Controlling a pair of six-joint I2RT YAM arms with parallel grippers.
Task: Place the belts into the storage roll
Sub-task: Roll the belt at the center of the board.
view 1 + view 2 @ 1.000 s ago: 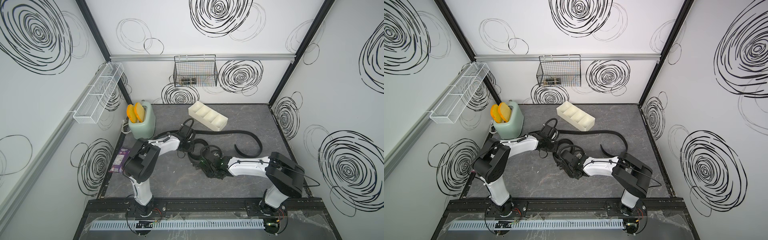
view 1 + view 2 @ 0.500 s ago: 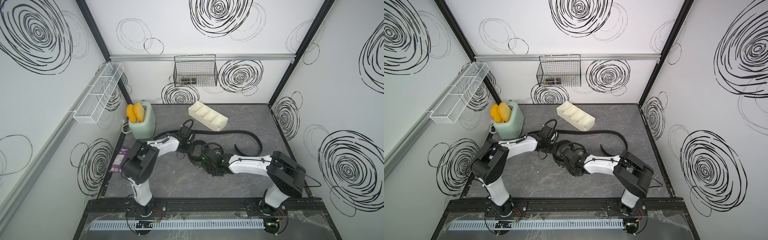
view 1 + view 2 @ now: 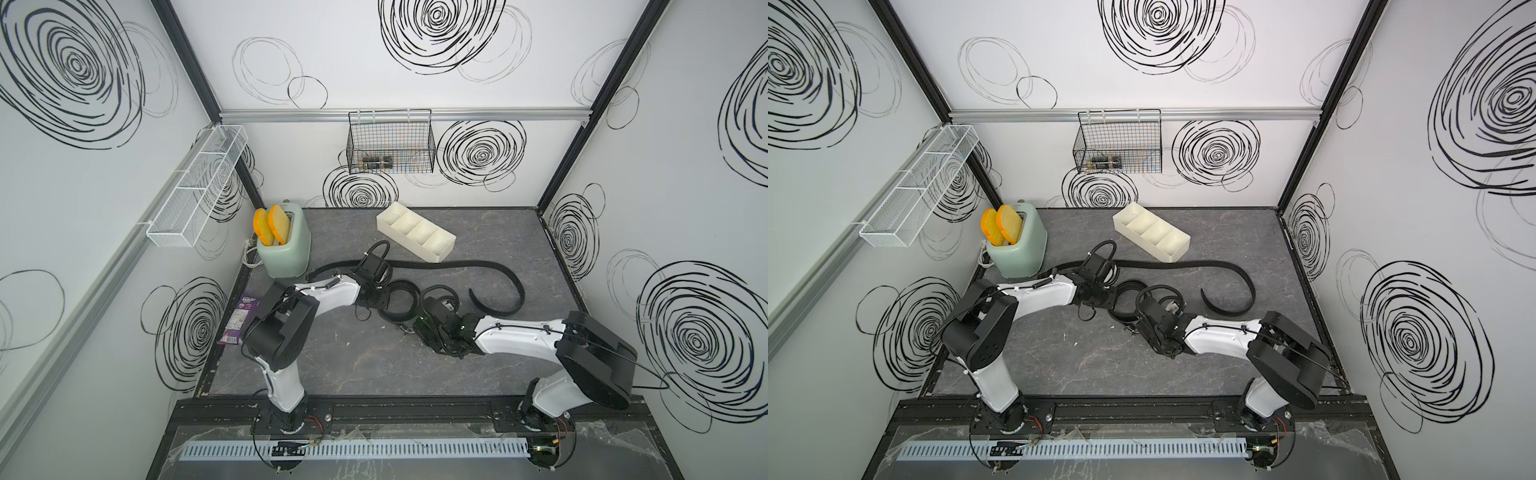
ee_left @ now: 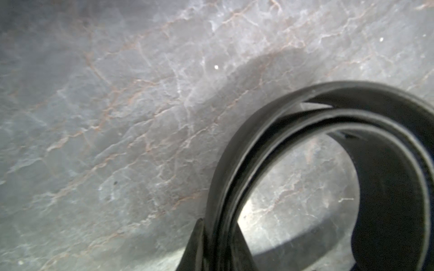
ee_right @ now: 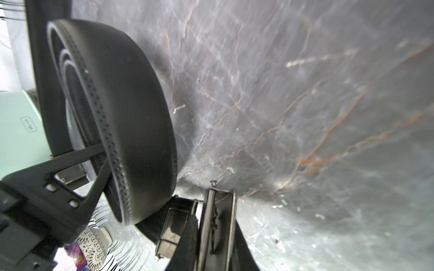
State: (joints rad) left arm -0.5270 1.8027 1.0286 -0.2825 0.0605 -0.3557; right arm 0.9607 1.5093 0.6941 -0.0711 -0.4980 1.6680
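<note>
**Coiled belt being pinched from two sides on the table**

The wound layers of the coiled belt (image 5: pixel 141 117) are being pinched by the left gripper (image 3: pixel 379 300), its jaws pressed nearly together. The belt's buckle end is being clamped between the narrowed jaws of the right gripper (image 5: pixel 216 230), low over the table (image 3: pixel 374 365). A long belt (image 3: pixel 478 264) is being seen uncoiled, running from near the toaster (image 3: pixel 286 253) under the left arm, passing just beside the storage roll (image 3: pixel 405 243) and curling back. The storage roll is being seen towards the back of the table, with both belts outside it.
</note>
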